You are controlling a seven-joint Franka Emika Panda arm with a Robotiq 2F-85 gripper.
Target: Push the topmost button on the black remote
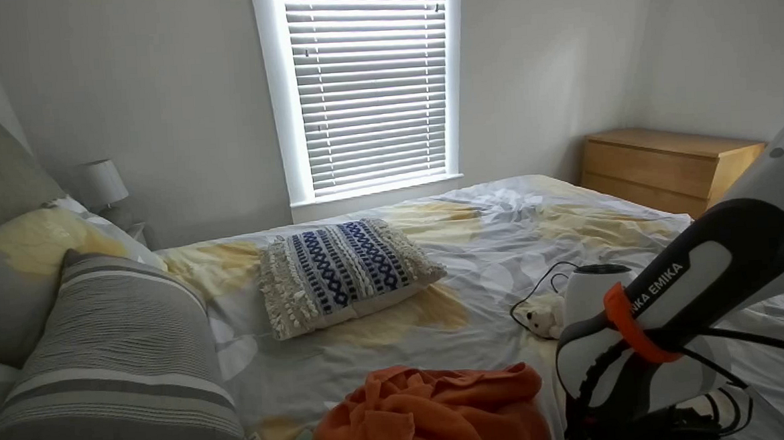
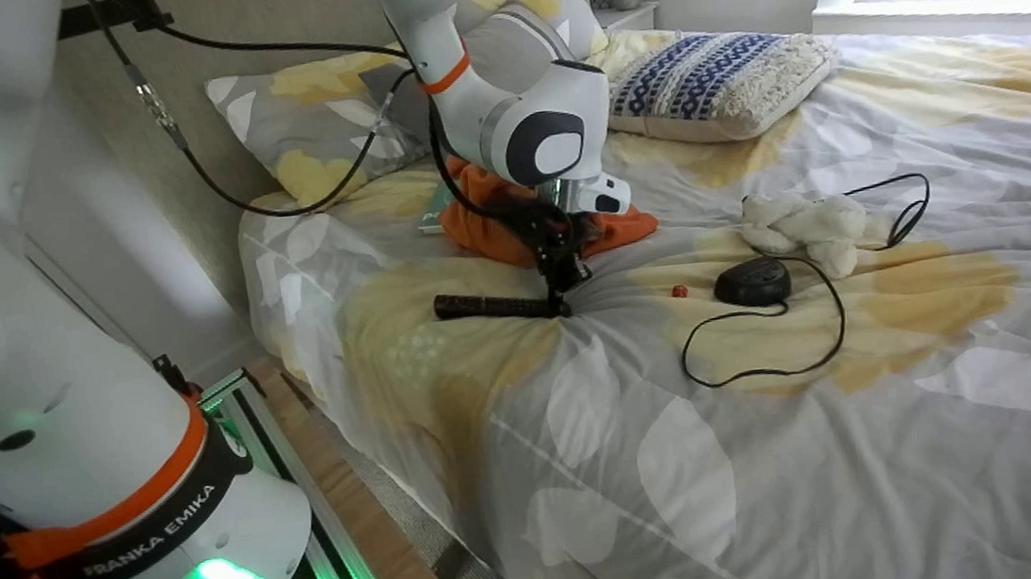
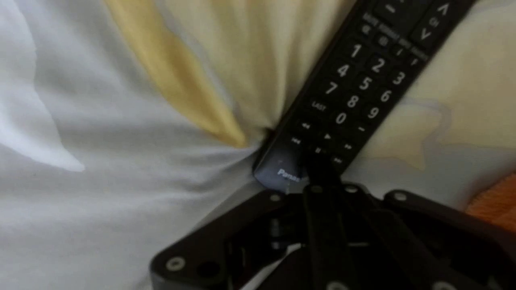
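Observation:
The black remote (image 2: 489,305) lies on the bed in an exterior view. In the wrist view the remote (image 3: 350,100) runs diagonally, with its Panasonic-marked end nearest me; its opposite end is cut off by the top edge, so its topmost button is out of view there and too small to tell in the exterior view. My gripper (image 3: 320,163) is shut and empty, fingertips together over the remote's marked end by the pause button. In an exterior view the gripper (image 2: 559,297) points down at that end. I cannot tell whether the tips touch it.
An orange cloth (image 2: 494,211) lies bunched behind the gripper. A black puck-like device (image 2: 753,283) with a cable, a white plush toy (image 2: 802,224) and a small red object (image 2: 679,292) lie on the bed. A patterned cushion (image 2: 713,81) lies farther back.

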